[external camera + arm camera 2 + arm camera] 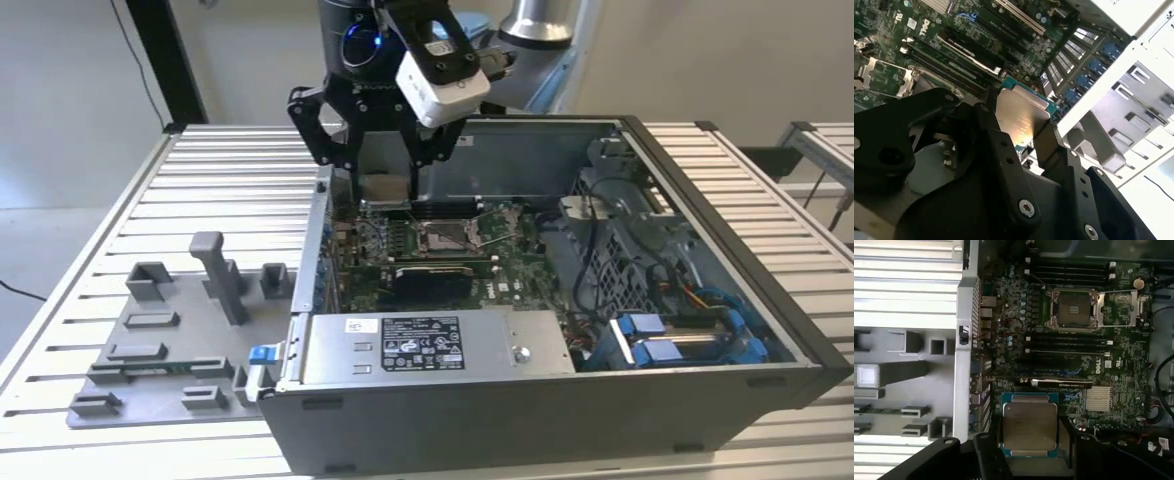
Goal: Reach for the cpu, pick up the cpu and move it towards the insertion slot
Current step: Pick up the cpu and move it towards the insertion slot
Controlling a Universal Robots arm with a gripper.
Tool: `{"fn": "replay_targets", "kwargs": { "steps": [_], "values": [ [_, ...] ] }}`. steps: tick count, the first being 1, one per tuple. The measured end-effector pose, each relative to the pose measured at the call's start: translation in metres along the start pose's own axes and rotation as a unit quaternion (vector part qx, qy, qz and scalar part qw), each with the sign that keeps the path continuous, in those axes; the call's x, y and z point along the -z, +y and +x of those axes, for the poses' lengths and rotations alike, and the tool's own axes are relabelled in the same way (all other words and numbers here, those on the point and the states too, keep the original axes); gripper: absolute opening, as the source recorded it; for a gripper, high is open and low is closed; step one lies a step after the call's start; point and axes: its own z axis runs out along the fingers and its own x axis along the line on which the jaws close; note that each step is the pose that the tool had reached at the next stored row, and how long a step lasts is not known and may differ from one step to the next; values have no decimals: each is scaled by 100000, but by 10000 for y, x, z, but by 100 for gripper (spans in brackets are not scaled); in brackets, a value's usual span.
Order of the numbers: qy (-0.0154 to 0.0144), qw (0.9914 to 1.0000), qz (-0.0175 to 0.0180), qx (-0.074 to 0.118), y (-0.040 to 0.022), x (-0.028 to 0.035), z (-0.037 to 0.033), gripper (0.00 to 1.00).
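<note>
Above the open case's far-left edge | your end effector pinches the cpu by two edges | insertion slot lies near, uncovered | judgement: keep the chip level, travel slowly.

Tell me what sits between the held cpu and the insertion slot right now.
In the first wrist view, black expansion and memory slots on the motherboard lie between the cpu, held in the gripper, and the open insertion slot.

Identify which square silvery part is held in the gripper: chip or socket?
The cpu, pale-faced, sits between the gripper fingers; the insertion slot stays on the board.
</note>
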Motion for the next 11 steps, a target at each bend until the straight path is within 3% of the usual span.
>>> {"fn": "replay_targets", "kwargs": {
  "steps": [11],
  "values": [
    [2,100000,1,-2,-5,-6,-371,0]
  ]
}}
